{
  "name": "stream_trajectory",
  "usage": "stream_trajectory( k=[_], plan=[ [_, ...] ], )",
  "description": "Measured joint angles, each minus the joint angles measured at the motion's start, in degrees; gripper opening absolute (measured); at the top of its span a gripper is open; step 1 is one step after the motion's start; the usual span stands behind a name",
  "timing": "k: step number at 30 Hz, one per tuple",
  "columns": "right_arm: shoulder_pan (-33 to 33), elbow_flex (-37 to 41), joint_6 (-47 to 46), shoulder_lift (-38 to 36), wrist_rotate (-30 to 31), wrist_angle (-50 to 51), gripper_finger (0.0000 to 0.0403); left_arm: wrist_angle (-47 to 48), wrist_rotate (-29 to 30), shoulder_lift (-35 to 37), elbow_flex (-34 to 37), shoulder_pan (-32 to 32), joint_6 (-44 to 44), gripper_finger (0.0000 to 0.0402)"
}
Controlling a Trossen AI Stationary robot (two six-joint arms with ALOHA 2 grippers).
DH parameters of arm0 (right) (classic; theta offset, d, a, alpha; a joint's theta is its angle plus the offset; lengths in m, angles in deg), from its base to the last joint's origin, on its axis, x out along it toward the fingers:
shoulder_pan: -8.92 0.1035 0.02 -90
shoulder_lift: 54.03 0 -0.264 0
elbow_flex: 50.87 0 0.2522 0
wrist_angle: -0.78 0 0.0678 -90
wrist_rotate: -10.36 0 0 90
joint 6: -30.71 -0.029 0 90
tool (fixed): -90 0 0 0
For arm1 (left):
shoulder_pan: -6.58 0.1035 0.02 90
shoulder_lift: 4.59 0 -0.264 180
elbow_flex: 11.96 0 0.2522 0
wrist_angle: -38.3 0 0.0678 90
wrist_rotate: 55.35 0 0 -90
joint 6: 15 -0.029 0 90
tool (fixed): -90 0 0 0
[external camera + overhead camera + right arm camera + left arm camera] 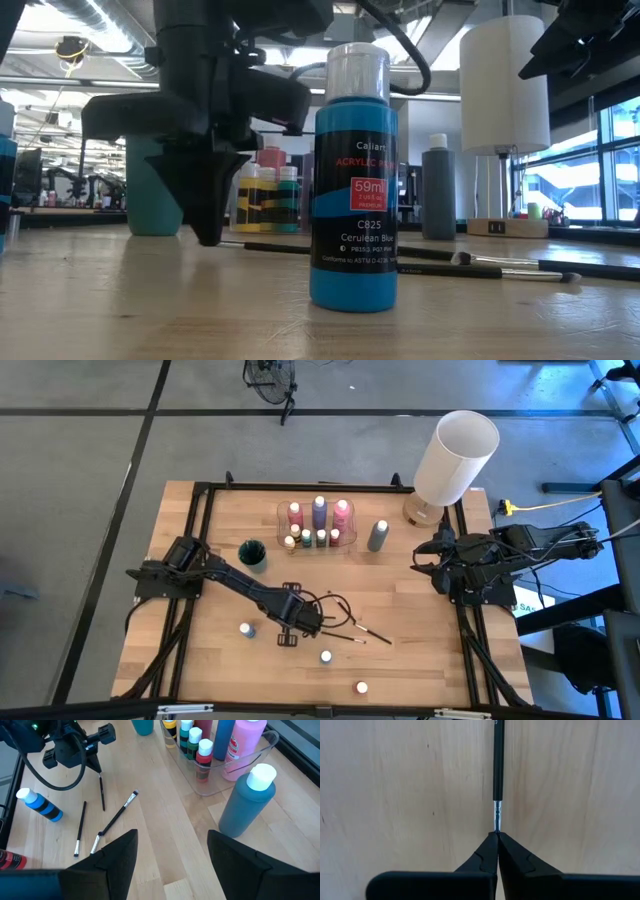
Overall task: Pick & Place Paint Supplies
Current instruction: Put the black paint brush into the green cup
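Closest to the low camera is a cerulean blue bottle (353,180), standing upright on the wooden table (420,660). Going left to right from above: the left gripper (300,626) is down at the table's middle, fingers pressed together, pinching the light tip of a paintbrush (498,770) that lies flat on the wood. Just right of it are more loose brushes (117,815). Behind those, a clear tray (318,546) holds pink, purple and tiny white-capped bottles, with a grey bottle (377,535) just beside it. Over at the right edge, the right gripper (172,852) waits, fingers spread, holding nothing.
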Motion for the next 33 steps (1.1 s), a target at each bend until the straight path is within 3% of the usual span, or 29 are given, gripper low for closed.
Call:
stream_trajectory(
  k=[18,33],
  plan=[
    [0.02,0.0,0.0,0.02,0.17,0.0,0.0242,0.79,0.61,0.2,-0.43,0.02,0.02,0.0002],
    [0.01,0.0,0.0,0.02,0.15,0.81,0.0242,20.57,10.24,0.31,-14.12,-1.46,1.17,0.0002]
  ],
)
